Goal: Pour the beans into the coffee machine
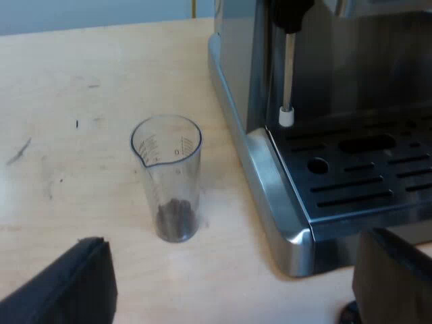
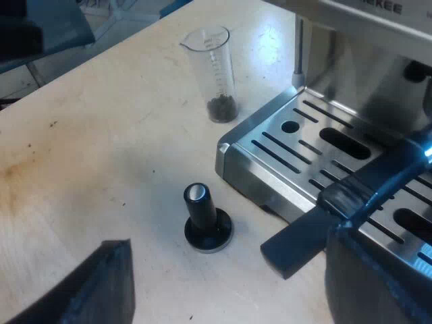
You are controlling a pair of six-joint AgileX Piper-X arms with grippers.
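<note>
Beans [image 1: 175, 216] sit in a small dark heap at the bottom of the measuring glass [image 1: 167, 169]. The glass stands upright on the wooden table [image 1: 81, 101], near the espresso machine's [image 1: 243, 67] front corner but clear of it.

Left gripper [image 1: 233, 290] hovers low before that same corner. Its fingers are spread wide, one towards the glass and the other by the machine's front edge, and nothing is held between them. At the machine's front, the steam wand [image 1: 288, 74] hangs straight down, its white tip just above the slotted drip tray [image 1: 364, 182].

Over to the right arm: the right gripper [image 2: 233, 290] is just as wide open and just as empty, poised in front of the machine's tray. A tamper [image 2: 206, 217] with a black knob stands upright on the table just off the tray's front corner, not touching the metal. Farther along the machine's side, the glass shows again with the beans in it, near the foot of the wand. A dark bar [image 2: 317, 223] reaches across the tray's front edge, and I cannot tell what it belongs to.
</note>
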